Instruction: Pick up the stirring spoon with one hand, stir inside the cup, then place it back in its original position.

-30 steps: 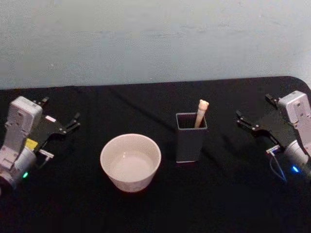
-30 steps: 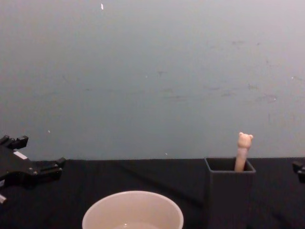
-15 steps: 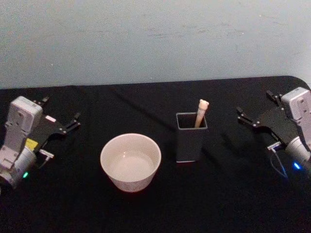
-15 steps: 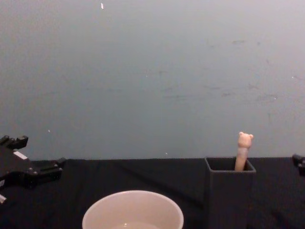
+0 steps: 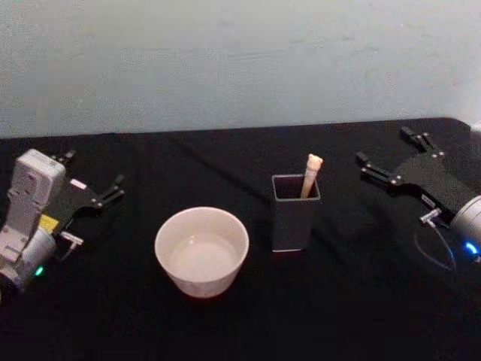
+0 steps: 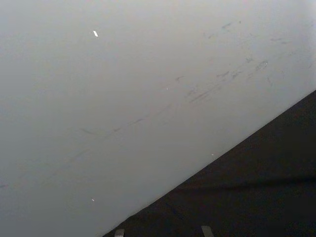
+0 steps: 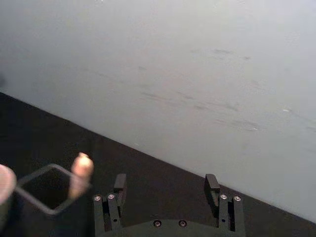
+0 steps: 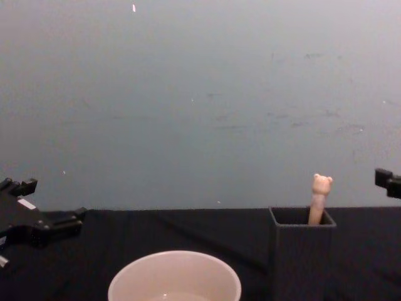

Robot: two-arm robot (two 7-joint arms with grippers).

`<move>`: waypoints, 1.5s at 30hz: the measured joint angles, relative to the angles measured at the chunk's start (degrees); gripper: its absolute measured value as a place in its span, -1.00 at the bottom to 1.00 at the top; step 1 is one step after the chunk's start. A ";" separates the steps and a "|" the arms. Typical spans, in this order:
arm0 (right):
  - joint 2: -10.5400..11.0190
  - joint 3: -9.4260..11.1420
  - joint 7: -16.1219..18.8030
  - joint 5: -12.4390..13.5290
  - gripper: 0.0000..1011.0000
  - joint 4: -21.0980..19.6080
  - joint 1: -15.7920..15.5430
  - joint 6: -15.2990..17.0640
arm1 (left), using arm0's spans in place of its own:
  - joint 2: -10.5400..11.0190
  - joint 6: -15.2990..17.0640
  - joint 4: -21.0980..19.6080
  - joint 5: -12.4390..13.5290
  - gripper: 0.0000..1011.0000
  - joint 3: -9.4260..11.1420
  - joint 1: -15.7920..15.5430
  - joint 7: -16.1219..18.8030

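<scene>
The stirring spoon stands in the dark grey square holder, its pale bear-topped handle sticking out of the back right corner; its bowl is hidden inside. The cream-white cup sits left of the holder on the black table. My right gripper hovers open to the right of the holder, apart from it, with nothing between its fingers. In the right wrist view the spoon and the holder's rim lie to the left of the gripper. My left gripper rests open at the far left.
A pale blue-grey wall rises right behind the black table. Bare tabletop lies between each gripper and the two vessels. The cup and holder stand close together near the table's middle.
My right gripper has lifted and swung inward, toward the holder and spoon. The left arm, cup, holder and spoon have stayed put.
</scene>
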 joint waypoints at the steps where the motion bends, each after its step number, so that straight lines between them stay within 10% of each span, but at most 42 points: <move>1: 0.08 0.15 0.93 0.69 0.98 -0.35 -0.10 0.22 | 0.00 0.00 0.00 0.00 0.98 0.00 0.00 0.00; 15: -1.18 -0.51 11.64 5.66 0.98 -2.36 0.28 4.20 | 0.00 0.00 0.00 0.00 0.98 0.00 0.00 0.00; 45: -7.59 -3.30 16.40 4.63 0.98 7.62 8.13 10.10 | 0.00 0.00 0.00 0.00 0.98 0.00 0.00 0.00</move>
